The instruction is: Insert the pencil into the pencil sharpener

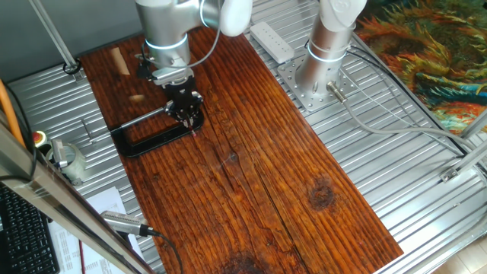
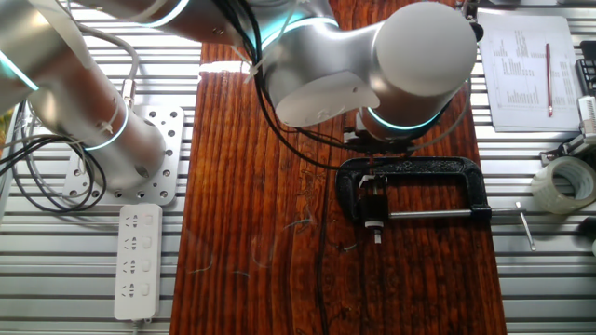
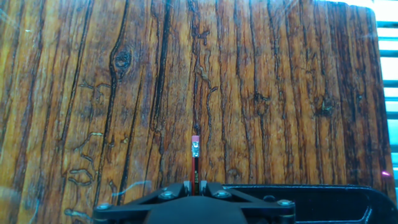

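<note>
Pencil pinched in your gripper, over the clamp.
Your gripper (image 3: 195, 185) is closed on the pencil (image 3: 195, 160), its reddish end pointing outward above the wooden surface (image 3: 261, 81); the black clamp (image 2: 414, 186) sits just beside it.

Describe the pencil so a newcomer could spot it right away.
On the brown wooden board, find the black C-clamp under the arm's gripper. In the hand view, the pencil sticks out from between the jaws: a very thin dark stick with a pinkish end, about as thin as the clamp's silver rod.
</note>
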Motion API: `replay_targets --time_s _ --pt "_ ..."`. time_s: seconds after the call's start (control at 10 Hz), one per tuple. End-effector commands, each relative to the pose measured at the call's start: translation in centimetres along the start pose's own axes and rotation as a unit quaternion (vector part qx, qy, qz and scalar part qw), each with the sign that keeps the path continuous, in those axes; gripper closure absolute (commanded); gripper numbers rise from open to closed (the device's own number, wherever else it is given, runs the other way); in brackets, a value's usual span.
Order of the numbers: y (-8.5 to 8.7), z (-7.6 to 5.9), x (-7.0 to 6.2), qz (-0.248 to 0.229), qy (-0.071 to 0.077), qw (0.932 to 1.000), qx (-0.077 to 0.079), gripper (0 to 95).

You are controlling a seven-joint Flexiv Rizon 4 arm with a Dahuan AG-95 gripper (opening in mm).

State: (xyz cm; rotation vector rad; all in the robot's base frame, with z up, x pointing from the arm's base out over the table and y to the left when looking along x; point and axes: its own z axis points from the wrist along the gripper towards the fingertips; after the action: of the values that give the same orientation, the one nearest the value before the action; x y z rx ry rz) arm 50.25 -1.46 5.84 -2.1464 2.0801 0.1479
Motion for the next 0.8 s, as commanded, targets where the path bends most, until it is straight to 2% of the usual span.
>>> replay_targets --time_s 0.1,0.8 --pt "0.08 -0.21 0.09 -0.004 -0.002 1.0 -0.001 95.0" --pt "0.35 -0.48 0.45 -0.013 0.0 0.9999 -0.001 95.0"
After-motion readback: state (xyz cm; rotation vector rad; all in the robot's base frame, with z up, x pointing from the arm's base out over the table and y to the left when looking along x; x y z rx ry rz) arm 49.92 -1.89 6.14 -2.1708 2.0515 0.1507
